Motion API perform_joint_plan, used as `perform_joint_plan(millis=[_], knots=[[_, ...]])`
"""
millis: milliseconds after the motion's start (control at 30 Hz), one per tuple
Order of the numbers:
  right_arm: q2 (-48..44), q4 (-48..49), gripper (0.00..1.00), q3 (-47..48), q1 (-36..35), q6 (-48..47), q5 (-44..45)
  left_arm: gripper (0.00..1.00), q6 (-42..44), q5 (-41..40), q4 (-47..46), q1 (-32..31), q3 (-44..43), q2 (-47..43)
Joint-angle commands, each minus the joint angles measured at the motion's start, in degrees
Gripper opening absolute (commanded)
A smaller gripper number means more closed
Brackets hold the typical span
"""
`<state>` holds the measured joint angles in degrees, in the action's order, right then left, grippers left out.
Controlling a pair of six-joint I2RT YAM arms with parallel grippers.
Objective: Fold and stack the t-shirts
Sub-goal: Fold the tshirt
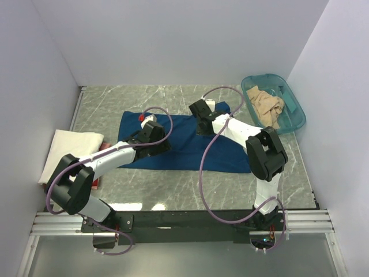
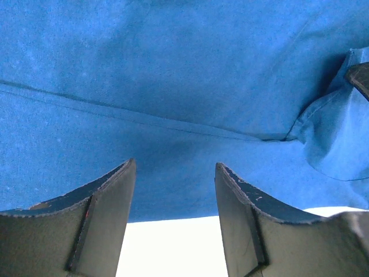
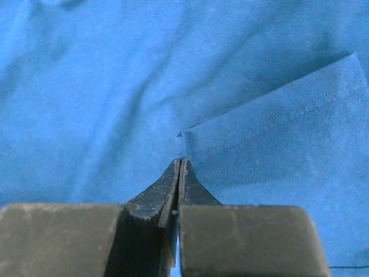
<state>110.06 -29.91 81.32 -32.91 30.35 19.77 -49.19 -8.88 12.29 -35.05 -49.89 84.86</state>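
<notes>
Pressing right gripper (image 3: 180, 167) tips tight together at a sleeve-hem corner of the navy t-shirt (image 1: 184, 149), spread across the table (image 1: 173, 190); holding left gripper (image 2: 176, 167) jaws apart just above it, with cream t-shirt (image 1: 72, 141) folded at left edge.

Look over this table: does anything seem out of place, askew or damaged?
The tan shirt lies crumpled in the tub, far right, unfolded. The white shirt sits folded but seems to overhang the left edge of the table. The blue shirt lies flat; nothing looks spilled or damaged.
</notes>
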Motion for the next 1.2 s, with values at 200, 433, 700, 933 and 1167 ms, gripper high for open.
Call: perform_joint_plan(millis=[200, 433, 700, 933, 1167], knots=[[0.5, 1.8, 0.23, 1.7, -0.5, -1.7, 0.2, 0.63, 0.9, -0.3, -0.4, 0.7, -1.9, 1.6], [-8.7, 3.3, 0.51, -3.3, 1.4, 0.3, -2.4, 0.63, 1.8, -0.5, -0.1, 2.5, -7.8, 6.5], [-19.0, 13.6, 0.51, -22.4, 3.9, 9.5, -8.4, 0.61, 0.1, -2.9, -1.6, 2.5, -7.9, 11.7], [-24.2, 23.3, 0.54, -38.8, 9.7, 17.3, -16.4, 0.6, -4.2, -3.9, -5.0, 1.7, -0.5, 11.7], [-30.8, 24.2, 0.54, -47.3, 10.8, 22.8, -18.3, 0.6, -9.7, -7.5, -3.9, -2.9, 2.9, 9.9]])
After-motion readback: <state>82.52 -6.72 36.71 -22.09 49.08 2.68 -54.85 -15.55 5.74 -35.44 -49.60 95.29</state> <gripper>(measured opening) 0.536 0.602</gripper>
